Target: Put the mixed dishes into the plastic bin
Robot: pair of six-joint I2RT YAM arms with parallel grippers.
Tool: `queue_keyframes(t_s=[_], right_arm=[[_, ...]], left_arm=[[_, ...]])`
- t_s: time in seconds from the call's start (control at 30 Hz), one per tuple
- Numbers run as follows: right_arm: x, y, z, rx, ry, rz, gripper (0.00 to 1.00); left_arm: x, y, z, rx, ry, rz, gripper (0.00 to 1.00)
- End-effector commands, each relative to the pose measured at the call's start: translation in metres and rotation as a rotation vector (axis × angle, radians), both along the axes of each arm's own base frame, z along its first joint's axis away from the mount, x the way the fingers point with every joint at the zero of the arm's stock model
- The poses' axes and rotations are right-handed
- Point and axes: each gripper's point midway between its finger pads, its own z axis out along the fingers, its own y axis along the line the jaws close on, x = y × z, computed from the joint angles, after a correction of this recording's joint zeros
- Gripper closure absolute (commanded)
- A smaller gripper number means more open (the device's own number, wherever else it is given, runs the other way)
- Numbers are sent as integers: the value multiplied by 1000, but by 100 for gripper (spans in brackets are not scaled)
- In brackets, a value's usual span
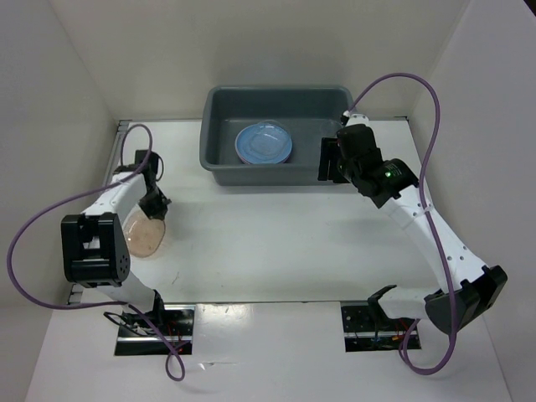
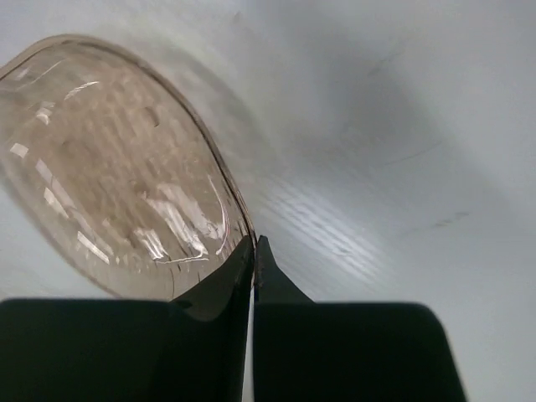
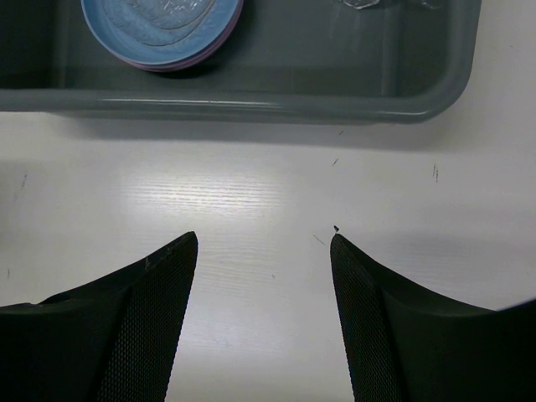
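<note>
Left fingers (image 2: 209, 293) clench the clear dish (image 2: 109, 176) by its rim, right fingers (image 3: 151, 293) gape empty beside the bin (image 3: 251, 105); this thin edge pinch may let the dish slip on lifting.

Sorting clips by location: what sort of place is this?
Probably a robotics lab test cell, not a kitchen: a white table boxed in by plain white panels, two robot arms trailing purple cables, and a grey plastic bin.
</note>
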Motion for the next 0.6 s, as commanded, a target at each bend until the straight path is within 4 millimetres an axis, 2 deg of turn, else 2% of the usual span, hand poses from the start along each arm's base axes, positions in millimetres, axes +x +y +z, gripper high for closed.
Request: queue_keyframes(t_s=[0.0,0.1,0.13,0.23,0.27,0.3,0.37,0.4,0.43,0.47,0.5,0.53,0.57], right_arm=[[4,1,13,7,-63,-2,30],[6,2,10,10,-54,-7,30],[7,3,6,5,-45,-7,30],[7,7,3,0,-36,2,30],[8,7,7,5,-46,2,30],[10,8,4,0,-37,2,30],[11,9,7,5,-44,2,30],[9,8,6,0,-37,2,30],[11,7,3,-11,-30,-6,30],[12,7,7,-5,-39,-7,30],[12,7,7,-5,-40,-7,30],[14,6,4,-16,-35,-15,30],[13,3,3,-27,-31,-26,30]], left_arm=[[55,3,84,5,-244,-12,100],[77,-2,122,14,-324,-42,100],[91,-6,144,7,-378,-56,100],[110,-26,170,32,-416,-119,100],[117,-33,180,42,-437,-146,100],[132,-56,203,47,-484,-196,100],[149,-79,228,63,-538,-251,100],[159,-94,223,65,-515,-295,100],[171,-125,262,35,-619,-349,100],[176,-143,272,14,-644,-397,100],[189,-162,261,-6,-626,-442,100],[193,-188,269,-38,-659,-489,100],[198,-201,299,-58,-744,-518,100]])
